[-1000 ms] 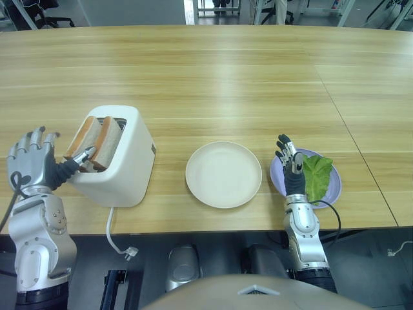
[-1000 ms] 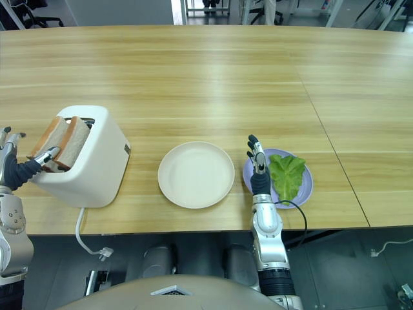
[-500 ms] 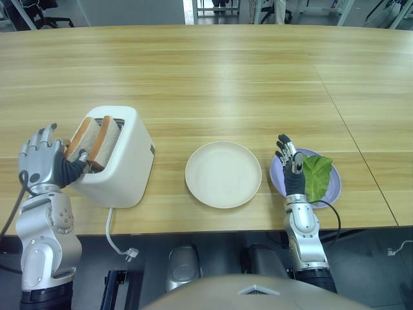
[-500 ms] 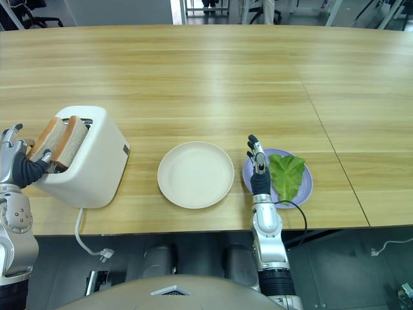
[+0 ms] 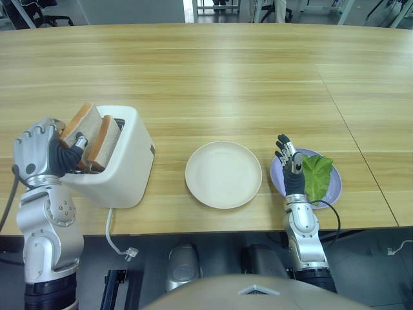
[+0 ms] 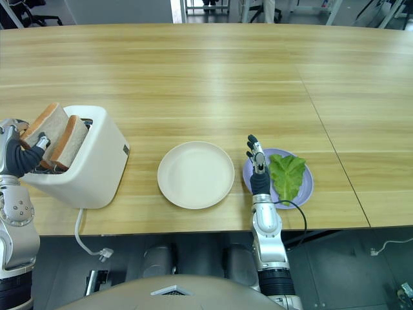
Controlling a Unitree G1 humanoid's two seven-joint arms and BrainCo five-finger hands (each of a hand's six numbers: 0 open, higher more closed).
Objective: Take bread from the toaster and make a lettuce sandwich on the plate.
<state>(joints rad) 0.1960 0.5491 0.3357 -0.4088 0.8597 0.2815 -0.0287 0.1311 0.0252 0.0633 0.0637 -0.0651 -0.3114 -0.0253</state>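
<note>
— Bread, where does it sit?

— Two slices stand in the slots of the toaster, a white one at the left of the table, near the front edge. The outer slice stands higher than the inner slice and leans a little to the left.

— And the left hand?

— It is at the toaster's left side, level with the slots. Its fingers are curled over the outer slice, with the thumb pressed on the face that looks toward the inner slice, so it pinches that slice from both sides. The slice's lower end is hidden behind the hand, so I cannot tell whether it is free of the slot.

— The plate?

— Cream, round and bare, at the middle of the near edge, well apart from the toaster.

— The lettuce?

— One green leaf lying on a purple plate, just right of the cream one.

— The right hand?

— It stands at the purple plate's left rim, just beside the leaf. Its fingers are straight, close together and pointing away from the robot, and they hold nothing.

— Anything else?

— A white cord runs from the toaster over the table's front edge, and its plug hangs below.
</note>
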